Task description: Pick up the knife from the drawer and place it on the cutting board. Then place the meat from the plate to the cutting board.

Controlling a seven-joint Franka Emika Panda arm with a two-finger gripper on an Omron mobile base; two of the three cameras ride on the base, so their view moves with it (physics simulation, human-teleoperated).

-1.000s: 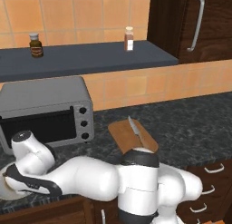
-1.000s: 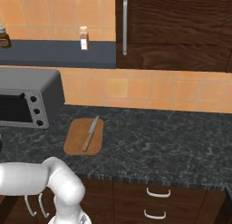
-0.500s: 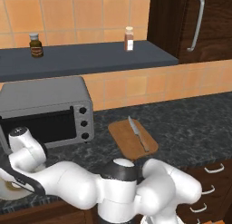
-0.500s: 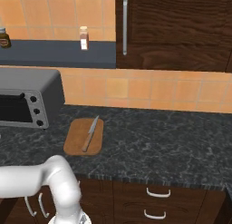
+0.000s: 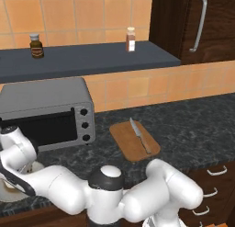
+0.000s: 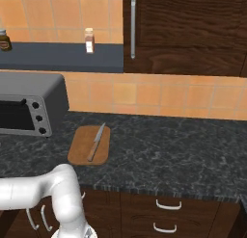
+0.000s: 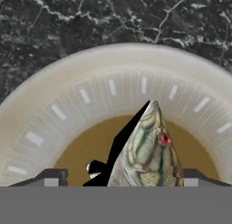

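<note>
The knife (image 5: 140,136) lies flat on the cutting board (image 5: 134,140), blade tip toward the back wall, handle toward the front edge of the desk (image 5: 193,129). Seen from the right base camera, the knife (image 6: 96,142) runs lengthwise along the cutting board (image 6: 90,145), slightly diagonal. The board sits just right of the toaster oven (image 5: 46,111), apart from it, on the dark speckled desk.

The arm reaches down to the left of the toaster oven, in front of its lower left corner. A bit of the plate (image 5: 11,194) rim shows there, at the desk's front edge, mostly hidden by the arm.

Hand view: the plate (image 7: 68,100), pale rim and yellowish-brown centre, lies directly below the hand. The meat (image 7: 147,150) sits on the plate's centre, a mottled greenish-grey pointed piece with a small red spot, casting a dark shadow to its left. It rises between the two fingers (image 7: 52,177); the left tip stands well out from it, the right tip close by its edge, not touching it. Gripper (image 7: 121,177) spread wide around the meat, nothing held.

On the shelf above the toaster oven: a dark jar (image 5: 36,45) and a small bottle (image 5: 131,39).
</note>
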